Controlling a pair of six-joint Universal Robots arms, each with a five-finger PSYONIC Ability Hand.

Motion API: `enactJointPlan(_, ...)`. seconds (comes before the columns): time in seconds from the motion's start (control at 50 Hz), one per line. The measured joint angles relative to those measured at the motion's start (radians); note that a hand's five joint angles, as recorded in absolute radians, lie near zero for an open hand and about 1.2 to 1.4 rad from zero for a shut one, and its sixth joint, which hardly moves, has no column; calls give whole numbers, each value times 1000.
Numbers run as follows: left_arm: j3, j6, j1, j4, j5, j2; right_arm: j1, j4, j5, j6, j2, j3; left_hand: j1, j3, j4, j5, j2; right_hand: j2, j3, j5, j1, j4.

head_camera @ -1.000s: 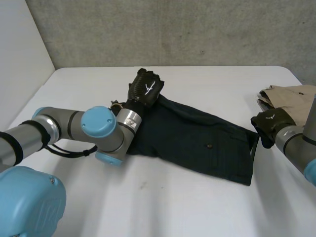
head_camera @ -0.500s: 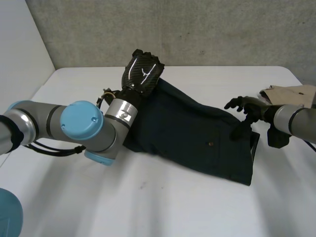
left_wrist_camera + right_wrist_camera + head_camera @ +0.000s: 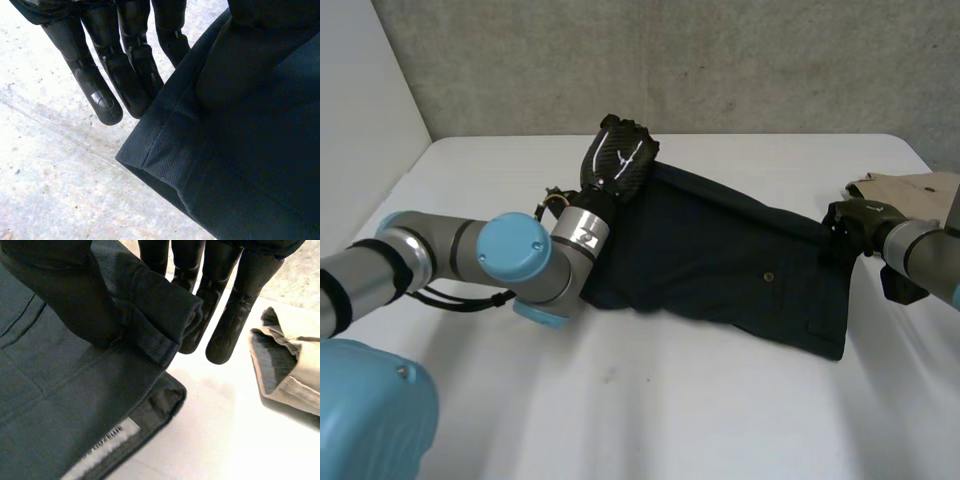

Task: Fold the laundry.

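Note:
Dark shorts (image 3: 720,260) lie stretched across the white table (image 3: 650,410) in the head view. My left hand (image 3: 615,160) is at their far left corner. In the left wrist view its thumb (image 3: 235,65) presses the hem (image 3: 165,150) against the straight fingers (image 3: 105,75) beneath it. My right hand (image 3: 855,220) is at the shorts' right end. In the right wrist view its thumb (image 3: 65,295) and fingers (image 3: 235,315) pinch a folded edge of the dark cloth (image 3: 150,305), with a white label (image 3: 100,450) showing under the palm.
A folded beige garment (image 3: 910,188) lies at the table's far right, just beyond my right hand, and sits beside that hand's fingertips in the right wrist view (image 3: 290,370). A grey wall (image 3: 670,60) runs behind the table. My left arm (image 3: 510,260) crosses the near left side.
My right hand opened, reached to the shorts' right end and closed on the edge. The shorts now lie pulled out further right. My left hand kept its hold on the far corner.

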Motion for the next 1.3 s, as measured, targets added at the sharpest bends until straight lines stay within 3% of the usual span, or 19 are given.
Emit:
enactJointPlan(0.18,99,0,0,-13,2,-107,15,-75,84,-32,-2,46,0,0,0,0,0,-8,-4,0,-2,-10)
enactJointPlan(0.2,106,-1,0,-13,2,-117,18,-81,92,-33,-1,45,-1,-6,-7,0,-6,-321,-293,-262,-269,-305)
enactJointPlan(0.26,108,-2,-1,-11,1,-123,21,-84,97,-34,-1,44,-33,-66,-56,-24,-66,-385,-375,-342,-350,-386)
enactJointPlan(0.28,99,-6,-1,-4,0,-120,31,-95,108,-38,-8,40,-581,-526,-541,-503,-535,-838,-827,-779,-719,-835)
enactJointPlan(0.32,87,-13,-2,4,-1,-110,34,-102,110,-39,-15,40,-581,-526,-541,-503,-535,-951,-946,-872,-767,-948)
enactJointPlan(0.34,80,-17,-2,9,-1,-102,36,-107,111,-39,-23,41,-919,-859,-880,-831,-882,-951,-946,-872,-767,-948)
enactJointPlan(0.38,48,-37,-4,29,-4,-66,40,-124,115,-41,-57,52,-969,-970,-982,-923,-976,-957,-958,-877,-767,-954)
enactJointPlan(0.6,-222,-182,-15,97,-43,252,42,-250,123,-115,-400,282,-969,-986,-999,-930,-994,-957,-958,-877,-767,-954)
enactJointPlan(0.72,-410,-276,-12,35,-150,448,41,-252,101,-182,-532,490,-969,-986,-999,-930,-994,-957,-958,-877,-767,-954)
enactJointPlan(0.82,-533,-342,-8,-41,-199,548,42,-231,56,-189,-549,622,-969,-986,-999,-930,-994,-950,-949,-872,-762,-948)
enactJointPlan(0.98,-686,-413,-13,-124,-210,622,37,-299,-1,-150,-519,771,-969,-986,-999,-930,-994,-807,-796,-755,-649,-812)
enactJointPlan(1.08,-728,-422,-16,-129,-208,633,38,-378,-5,-131,-465,794,-969,-986,-999,-930,-994,-660,-653,-623,-525,-666)
enactJointPlan(1.3,-735,-421,-9,-126,-208,627,43,-456,1,-126,-355,765,-969,-986,-999,-930,-994,-574,-568,-543,-457,-587)
